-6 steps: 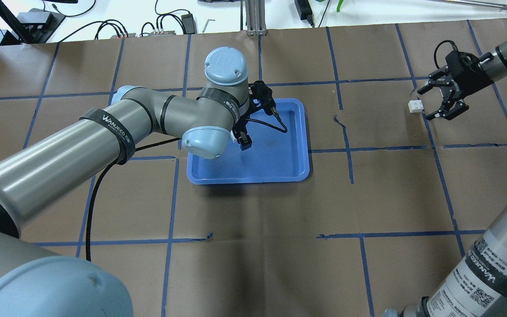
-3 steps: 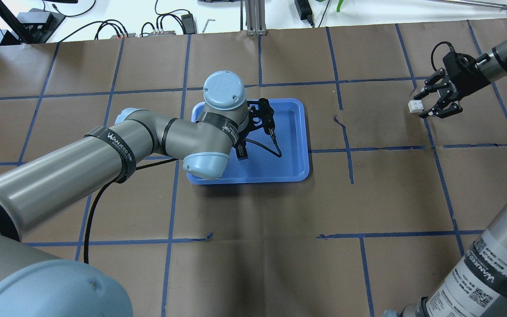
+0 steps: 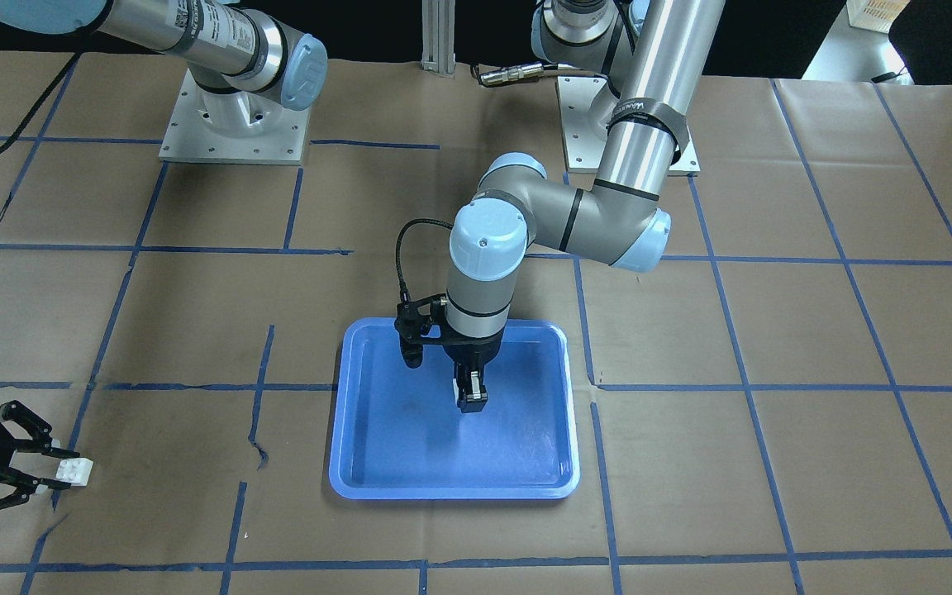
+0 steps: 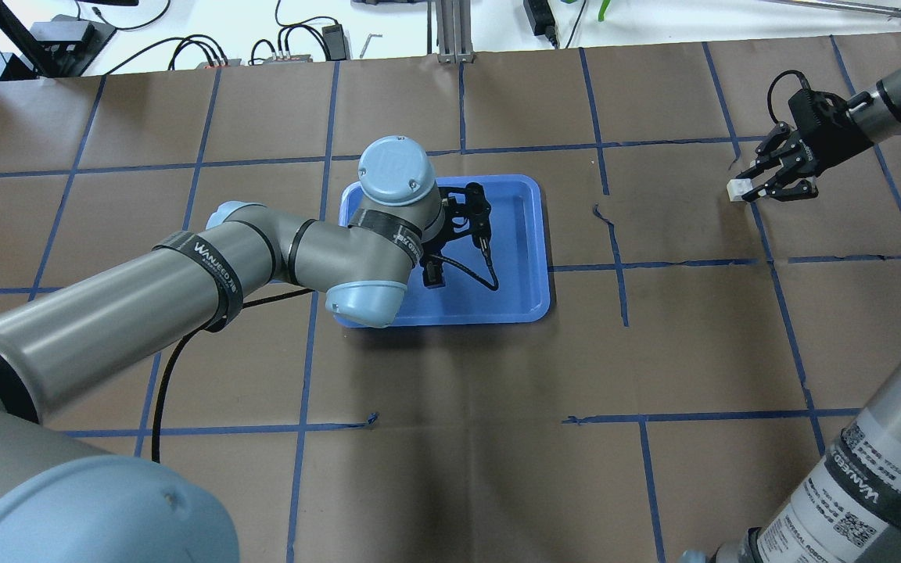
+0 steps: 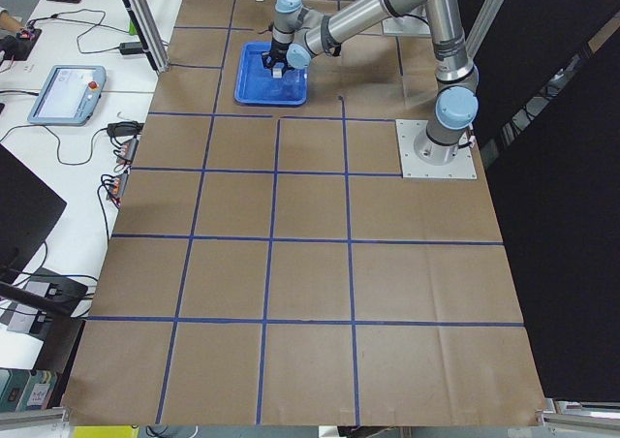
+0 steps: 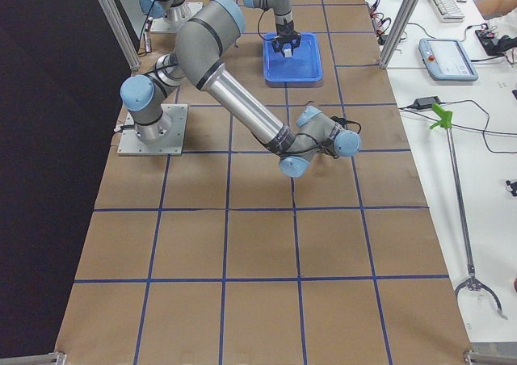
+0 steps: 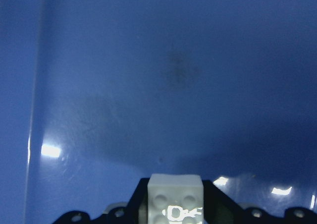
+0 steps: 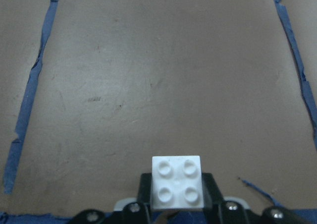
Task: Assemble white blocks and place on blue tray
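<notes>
My left gripper (image 3: 471,402) hangs low over the blue tray (image 3: 410,450), shut on a white block (image 7: 176,196) with the studs facing the wrist camera. It also shows in the overhead view (image 4: 433,275) inside the tray (image 4: 521,289). My right gripper (image 4: 748,188) is at the table's far right, its fingers closed on both sides of the second white block (image 4: 737,188), which is at table level. The right wrist view shows this block (image 8: 177,181) between the finger pads. It also shows in the front view (image 3: 73,471).
Brown paper with a blue tape grid (image 4: 615,266) covers the table. Cables and boxes (image 4: 294,47) lie along the far edge. The left arm's wrist (image 4: 364,293) overhangs the tray.
My left gripper has moved toward the robot's side of the tray with its block. My right gripper's fingers have narrowed from wide open onto the second block.
</notes>
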`<state>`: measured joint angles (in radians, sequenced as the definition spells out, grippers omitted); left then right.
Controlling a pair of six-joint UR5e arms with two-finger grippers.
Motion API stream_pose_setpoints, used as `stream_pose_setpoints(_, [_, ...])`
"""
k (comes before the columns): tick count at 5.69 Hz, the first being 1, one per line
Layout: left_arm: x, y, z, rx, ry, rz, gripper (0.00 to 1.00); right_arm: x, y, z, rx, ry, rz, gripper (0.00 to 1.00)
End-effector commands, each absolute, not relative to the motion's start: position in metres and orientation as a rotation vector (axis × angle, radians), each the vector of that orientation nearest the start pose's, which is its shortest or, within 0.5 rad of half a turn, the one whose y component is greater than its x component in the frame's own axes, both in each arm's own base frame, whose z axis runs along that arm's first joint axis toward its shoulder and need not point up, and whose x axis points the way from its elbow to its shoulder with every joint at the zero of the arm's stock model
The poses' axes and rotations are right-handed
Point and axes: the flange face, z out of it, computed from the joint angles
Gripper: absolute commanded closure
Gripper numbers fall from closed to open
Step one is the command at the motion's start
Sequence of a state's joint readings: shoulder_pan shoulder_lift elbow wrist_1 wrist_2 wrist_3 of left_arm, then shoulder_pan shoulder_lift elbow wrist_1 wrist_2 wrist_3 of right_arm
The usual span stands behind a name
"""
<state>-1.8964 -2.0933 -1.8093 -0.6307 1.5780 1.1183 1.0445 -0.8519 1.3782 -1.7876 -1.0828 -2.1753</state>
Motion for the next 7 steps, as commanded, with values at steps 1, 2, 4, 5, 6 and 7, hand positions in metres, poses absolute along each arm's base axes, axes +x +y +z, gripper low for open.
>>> stream_pose_setpoints(1, [-0.320,-0.533,0.158,2.029,2.313,-0.198,0.45,-0.183,-0.681,0.217,-1.935,1.915,-0.578,0.73])
stream_pose_setpoints(2, [-0.320,-0.537,0.171,2.033,2.291,-0.214,0.12,-0.173,-0.666,0.243,-1.879,1.886,-0.542,0.70])
stream_pose_setpoints(4, [-0.317,-0.540,0.206,2.031,2.303,-0.183,0.01,-0.161,-0.657,0.282,-1.893,1.886,-0.549,0.69])
stream_pose_setpoints(5, [-0.315,-0.536,0.264,2.045,2.325,-0.093,0.01,-0.161,-0.658,0.280,-1.892,1.885,-0.548,0.69])
stream_pose_setpoints(6, [-0.311,-0.531,0.321,2.042,2.342,-0.051,0.01,-0.157,-0.657,0.275,-1.856,1.871,-0.564,0.69])
stream_pose_setpoints(7, [-0.294,-0.525,0.375,2.019,2.388,0.002,0.01,-0.134,-0.655,0.272,-1.840,1.832,-0.598,0.69])
